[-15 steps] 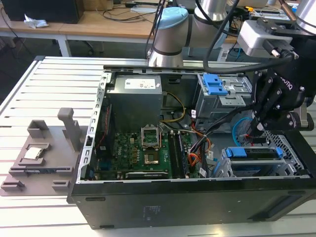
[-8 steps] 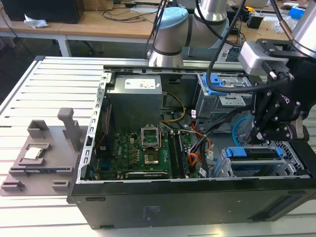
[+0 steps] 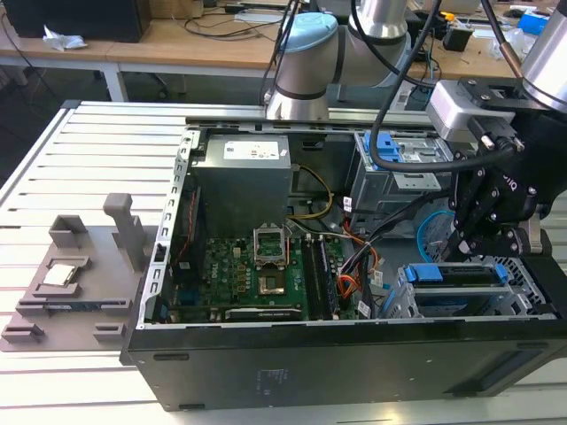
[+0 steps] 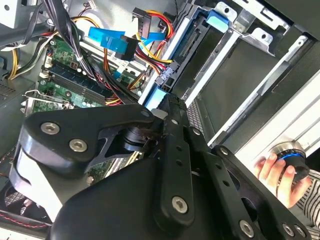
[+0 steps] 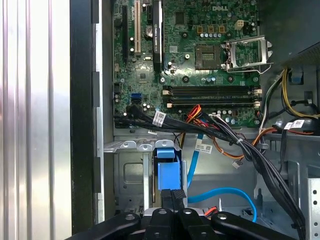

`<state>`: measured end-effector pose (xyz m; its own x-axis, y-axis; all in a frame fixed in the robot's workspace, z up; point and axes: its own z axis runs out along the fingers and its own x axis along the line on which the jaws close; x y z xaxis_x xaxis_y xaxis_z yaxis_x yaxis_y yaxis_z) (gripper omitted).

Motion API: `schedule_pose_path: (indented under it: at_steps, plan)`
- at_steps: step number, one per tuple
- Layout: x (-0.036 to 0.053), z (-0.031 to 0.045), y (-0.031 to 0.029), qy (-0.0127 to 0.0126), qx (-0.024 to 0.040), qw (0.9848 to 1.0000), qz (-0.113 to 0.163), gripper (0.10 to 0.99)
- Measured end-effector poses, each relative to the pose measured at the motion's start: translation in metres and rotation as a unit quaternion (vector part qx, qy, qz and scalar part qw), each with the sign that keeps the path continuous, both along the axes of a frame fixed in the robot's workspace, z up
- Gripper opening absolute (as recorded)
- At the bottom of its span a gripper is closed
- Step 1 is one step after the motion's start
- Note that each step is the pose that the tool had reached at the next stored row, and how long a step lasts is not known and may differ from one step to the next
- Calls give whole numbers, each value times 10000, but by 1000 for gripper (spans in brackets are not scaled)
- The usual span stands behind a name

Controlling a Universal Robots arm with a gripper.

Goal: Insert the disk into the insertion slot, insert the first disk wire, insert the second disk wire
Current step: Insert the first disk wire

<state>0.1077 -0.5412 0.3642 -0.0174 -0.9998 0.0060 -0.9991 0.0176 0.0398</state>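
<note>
Plainly the step in hand is seating the disk (image 5: pixel 167 172) in the insertion slot (image 5: pixel 129 176), and it looks well along: in the first wrist view the blue caddy sits between the cage walls, directly ahead of the gripper (image 5: pixel 172 197). The gripper's two fingers are drawn together with nothing between them, and their tips meet the near end of the caddy; whether they bear on it or merely touch it cannot be told. In the exterior view the gripper (image 3: pixel 474 255) hangs just above the disk (image 3: pixel 452 274), which lies in the silver cage (image 3: pixel 409 305).

To do this well, I judge the push should run straight along the bay, centred on the caddy's end so that the frame does not cock against one wall. It should be slow, ending when the blue edge stands level with the cage mouth.

Neither cable looks plugged in. The second disk wire (image 5: pixel 227 192) curves loose just beside the fingertips, close enough to snag. The first disk wire (image 5: pixel 194 113), red and orange, lies farther beyond the gripper, near the motherboard (image 5: pixel 200 45), apart from the disk
</note>
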Motion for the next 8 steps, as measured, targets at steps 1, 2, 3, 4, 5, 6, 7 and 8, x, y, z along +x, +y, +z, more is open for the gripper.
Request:
schedule_pose_path:
  at_steps: [1,2,3,4,5,6,7,8]
  plan:
    - [0,0,0,0,0,10000,0,106]
    - [0,0,0,0,0,10000,0,106]
    - [0,0,0,0,0,10000,0,106]
    - [0,-1,0,0,0,10000,0,106]
    - [0,-1,0,0,0,10000,0,106]
    - [0,-1,0,0,0,10000,0,106]
    - [0,-2,0,0,0,10000,0,114]
    - [0,-2,0,0,0,10000,0,169]
